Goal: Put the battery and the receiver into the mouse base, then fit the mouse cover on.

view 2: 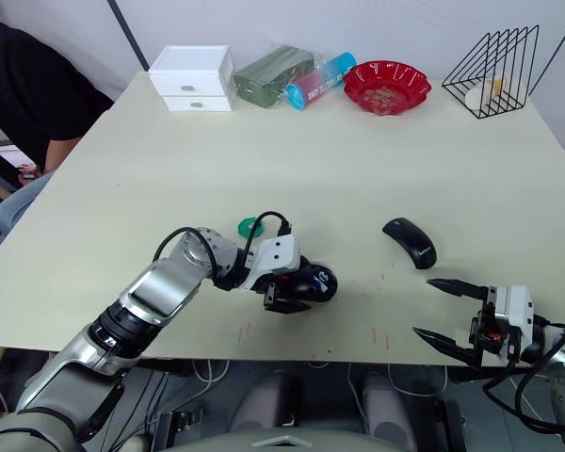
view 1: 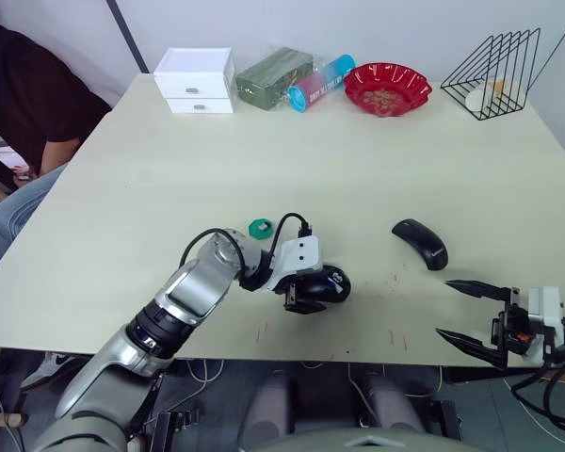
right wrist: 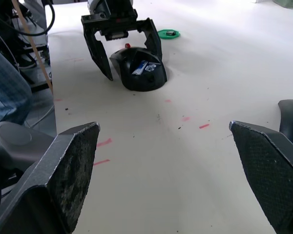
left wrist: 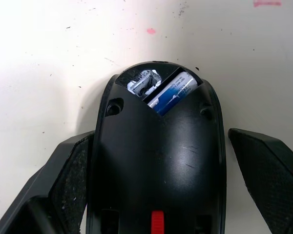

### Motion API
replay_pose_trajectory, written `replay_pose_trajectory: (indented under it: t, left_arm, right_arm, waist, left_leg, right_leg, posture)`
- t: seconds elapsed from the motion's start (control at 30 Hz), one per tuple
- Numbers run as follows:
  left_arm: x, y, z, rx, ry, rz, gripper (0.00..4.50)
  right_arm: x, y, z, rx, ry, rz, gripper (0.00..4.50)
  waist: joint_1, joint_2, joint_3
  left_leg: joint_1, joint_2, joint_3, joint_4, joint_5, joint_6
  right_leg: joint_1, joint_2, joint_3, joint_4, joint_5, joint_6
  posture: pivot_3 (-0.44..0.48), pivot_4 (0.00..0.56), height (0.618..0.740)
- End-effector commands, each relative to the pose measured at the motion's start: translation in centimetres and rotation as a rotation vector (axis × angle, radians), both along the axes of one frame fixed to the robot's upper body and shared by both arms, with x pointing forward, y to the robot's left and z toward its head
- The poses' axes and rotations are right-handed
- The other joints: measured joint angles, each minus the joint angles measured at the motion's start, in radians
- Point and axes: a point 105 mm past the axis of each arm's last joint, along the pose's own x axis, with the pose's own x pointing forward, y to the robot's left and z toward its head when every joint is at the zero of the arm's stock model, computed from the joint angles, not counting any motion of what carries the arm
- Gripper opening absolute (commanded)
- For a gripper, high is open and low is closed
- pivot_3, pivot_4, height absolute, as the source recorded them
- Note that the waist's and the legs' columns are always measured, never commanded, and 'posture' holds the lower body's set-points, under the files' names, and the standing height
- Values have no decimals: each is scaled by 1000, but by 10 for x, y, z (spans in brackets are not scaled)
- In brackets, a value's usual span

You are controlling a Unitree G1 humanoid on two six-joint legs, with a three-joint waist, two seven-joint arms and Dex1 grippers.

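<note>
The mouse base (view 1: 322, 284) sits near the front edge of the desk (view 1: 358, 169), and the left gripper (left wrist: 156, 195) stands over it with its fingers (left wrist: 68, 180) spread wide on either flank, apart from the shell rather than clamped; the battery (left wrist: 172, 91) already lies in its slot at the open end, blue end showing, and a silvery piece beside it in the neighbouring pocket may be the receiver, though I cannot be sure; a small dark object also rests in the green dish (right wrist: 168, 33) just behind the base, so the receiver could equally be there.

The right gripper (view 1: 476, 320) hangs at the desk's near right edge, fingers (right wrist: 73, 165) wide apart and empty; the mouse cover (view 1: 421, 243) lies well apart from the base, to its right, between the two arms.

The risks, as I judge them: the battery looks slightly askew in its bay, so a cover pressed down on it might not seat, or might pop the battery out; the base is unheld, so any sideways push from the cover would slide it toward the desk edge; the cover is glossy and curved, so a shallow pinch could let it slip or rotate; and if the receiver is in fact in the dish, closing the cover now would leave it out.
</note>
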Motion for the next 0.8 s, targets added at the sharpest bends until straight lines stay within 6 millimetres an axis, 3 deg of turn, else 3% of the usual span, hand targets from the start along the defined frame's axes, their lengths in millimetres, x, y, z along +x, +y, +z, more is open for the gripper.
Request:
replay_pose_trajectory:
  t: [0.03, 0.4, 0.8]
  left_arm:
    - [1, 3, 5, -23, -22, -3, 4488]
    - [4, 4, 19, -96, -42, 2, 4488]
    - [-6, 12, 45, -213, -34, -33, 4488]
  right_arm:
    - [1, -2, 10, 22, -41, -4, 4500]
    - [2, 0, 10, 36, -50, 4, 4500]
    - [5, 2, 14, 55, -72, 11, 4500]
  waist:
    - [-1, 0, 1]
    - [0, 1, 6]
    - [-1, 1, 7]
  left_leg:
    - [0, 0, 0, 0, 0, 0]
    - [-1, 0, 0, 0, 0, 0]
    - [-1, 0, 0, 0, 0, 0]
  right_leg:
    - [0, 0, 0, 0, 0, 0]
    - [-1, 0, 0, 0, 0, 0]
    - [-1, 0, 0, 1, 0, 0]
  posture:
    - [0, 150, 740]
    - [0, 150, 740]
    - [0, 150, 740]
